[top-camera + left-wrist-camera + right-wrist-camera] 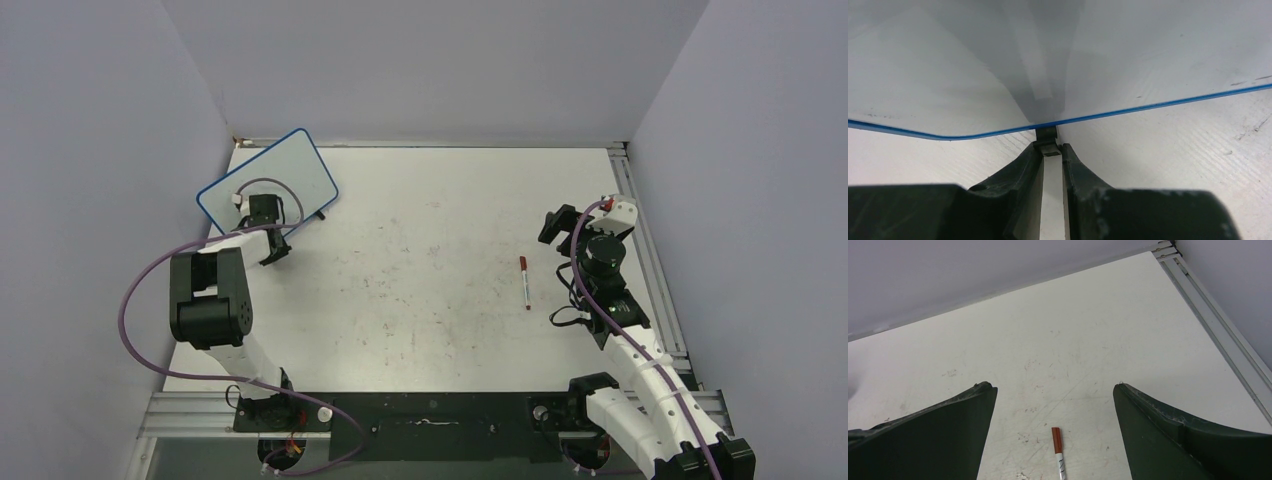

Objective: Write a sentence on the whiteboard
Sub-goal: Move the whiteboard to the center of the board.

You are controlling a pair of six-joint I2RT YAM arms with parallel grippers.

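Observation:
The whiteboard (283, 165), white with a thin blue frame, lies at an angle at the table's far left. The sentence is out of view; the board's face (1158, 55) shows plain white. My left gripper (265, 206) sits at the board's near edge, its fingertips (1067, 150) shut on a small black foot (1048, 135) under the blue frame. A marker with a red cap (524, 281) lies on the table at right, also in the right wrist view (1058, 452). My right gripper (558, 226) hovers just beyond it, open and holding nothing (1054, 386).
Grey walls close in the table on three sides. A metal rail (650, 250) runs along the right edge (1218, 325). The white tabletop (420, 260) carries faint red smudges and scuffs. Another black foot (321, 213) sticks out at the board's right corner.

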